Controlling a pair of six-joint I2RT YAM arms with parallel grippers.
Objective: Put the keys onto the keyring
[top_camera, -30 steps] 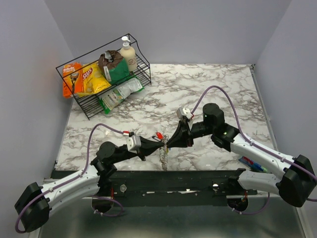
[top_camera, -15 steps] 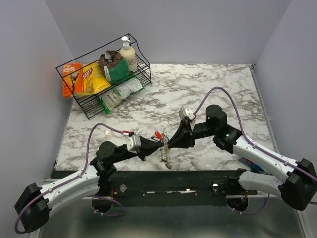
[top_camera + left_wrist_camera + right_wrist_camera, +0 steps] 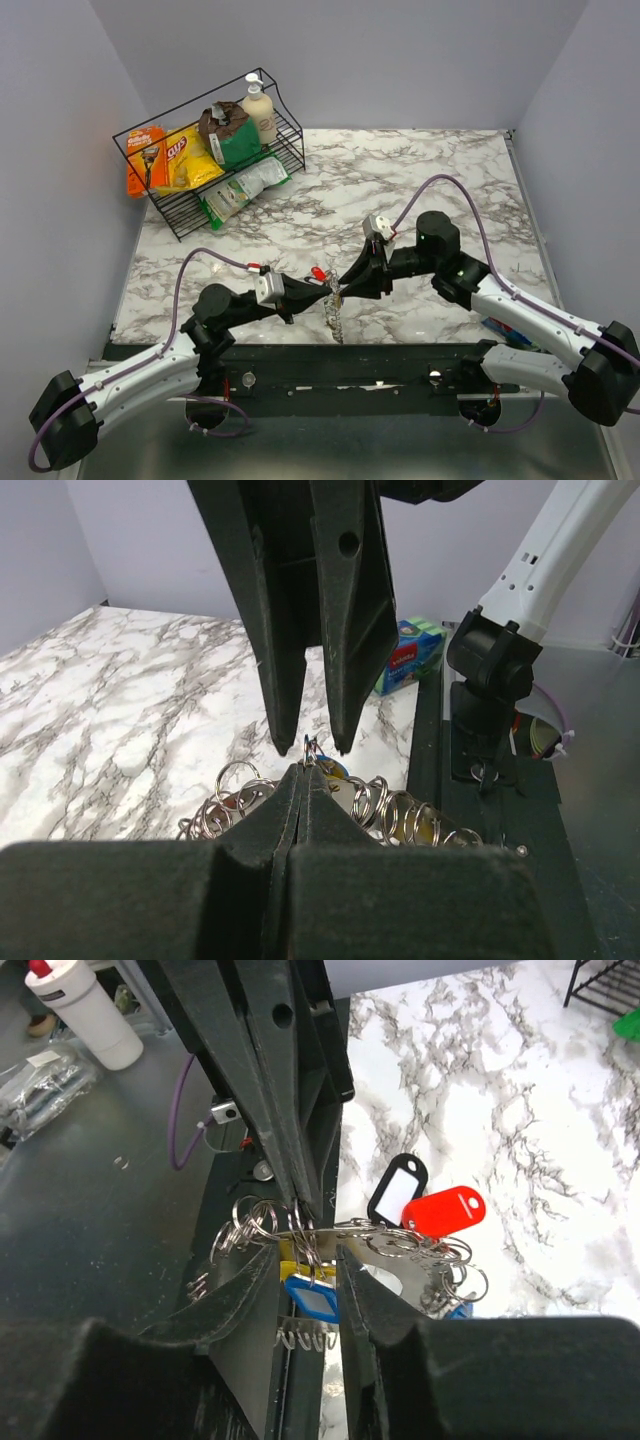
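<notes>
The keyring (image 3: 352, 1227), a thin silver wire ring, carries a bunch of small rings (image 3: 238, 798) and plastic tags: red (image 3: 443, 1210), black (image 3: 397, 1188) and blue (image 3: 312, 1298). I cannot single out any keys in the bunch. My left gripper (image 3: 327, 288) is shut on the ring's wire, also seen in its wrist view (image 3: 305, 770), and holds it above the table's front edge. My right gripper (image 3: 343, 284) meets it tip to tip. It is open, with its fingers (image 3: 372, 1300) on either side of the wire. The bunch (image 3: 333, 316) hangs below both tips.
A black wire basket (image 3: 180, 215) with snack bags and a bottle stands at the back left. A blue and green pack (image 3: 505, 330) lies at the front right by the right arm, also in the left wrist view (image 3: 412, 655). The table's front rail (image 3: 330, 352) is right below the bunch.
My right gripper has drawn back slightly to the right. The hanging bunch has swung a little. The left arm has barely moved.
</notes>
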